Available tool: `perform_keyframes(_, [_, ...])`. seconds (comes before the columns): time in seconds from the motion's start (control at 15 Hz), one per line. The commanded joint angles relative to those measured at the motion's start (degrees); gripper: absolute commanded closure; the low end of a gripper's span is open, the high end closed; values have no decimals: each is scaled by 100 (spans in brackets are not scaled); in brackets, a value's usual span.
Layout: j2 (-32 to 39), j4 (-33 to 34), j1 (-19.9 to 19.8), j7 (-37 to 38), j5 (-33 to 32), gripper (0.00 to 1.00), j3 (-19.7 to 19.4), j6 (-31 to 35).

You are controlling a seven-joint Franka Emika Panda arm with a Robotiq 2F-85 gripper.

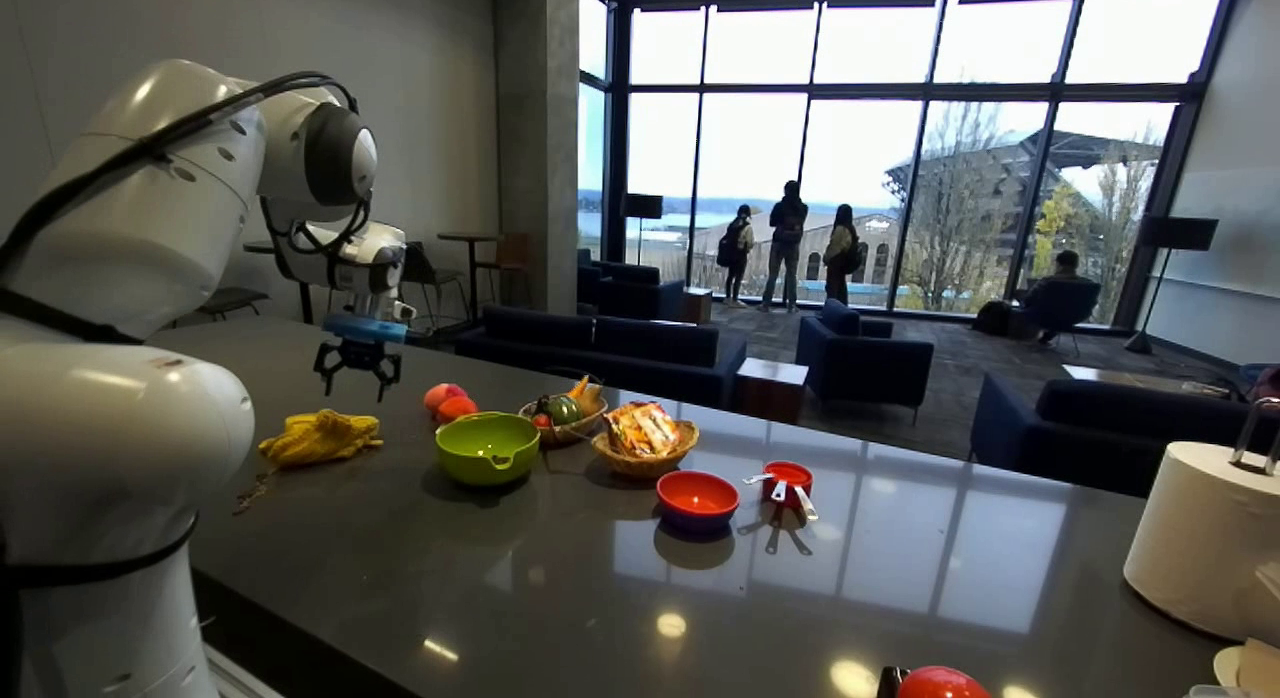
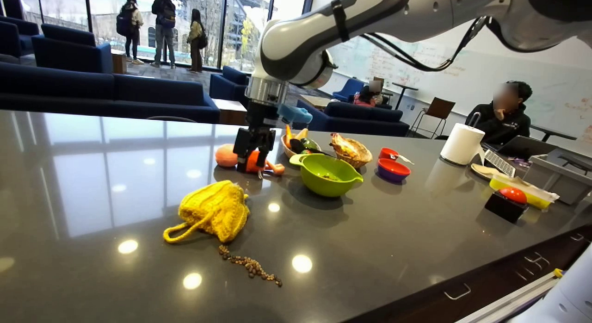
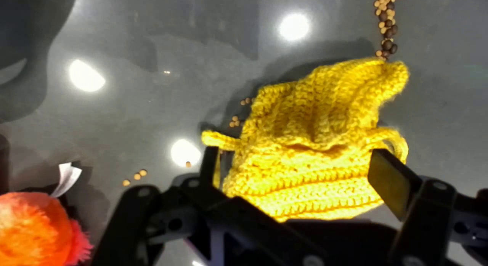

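Observation:
My gripper (image 1: 354, 390) is black, open and empty, pointing down above the counter. In the wrist view its fingers (image 3: 295, 155) stand apart, framing a yellow knitted bag (image 3: 316, 113) that has a loop on each side. In an exterior view the gripper hangs clearly above the counter, beyond the bag (image 2: 215, 209), not touching it. The bag also lies crumpled in an exterior view (image 1: 320, 438). A trail of small brown and tan beads (image 2: 252, 266) leads from the bag; it also shows in the wrist view (image 3: 387, 26). A few loose beads (image 3: 138, 176) lie beside the bag.
Orange plush-like things (image 2: 226, 155) lie near the gripper. A green bowl (image 2: 319, 184), a basket of vegetables (image 1: 570, 433), a basket of packets (image 1: 645, 468), a red-purple bowl (image 1: 697, 518) and red measuring cups (image 1: 787, 488) stand along the counter. A paper roll (image 2: 462, 145) and red button (image 2: 513, 195) are farther off.

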Motion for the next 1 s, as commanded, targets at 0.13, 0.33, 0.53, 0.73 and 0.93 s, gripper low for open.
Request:
perform_keyframes(0.13, [520,806,190,-56,118,0,187,-431])
perform_keyframes(0.33, [655,921,213,-255,157,0,313,-355])
perform_keyframes(0.53, [697,890,200,-556,134,0,423,-249])
perform_keyframes(0.73, [685,797,145,-849,155,0,511,-175])
perform_keyframes(0.93, [661,679,77,-1194,156,0,563,-74])
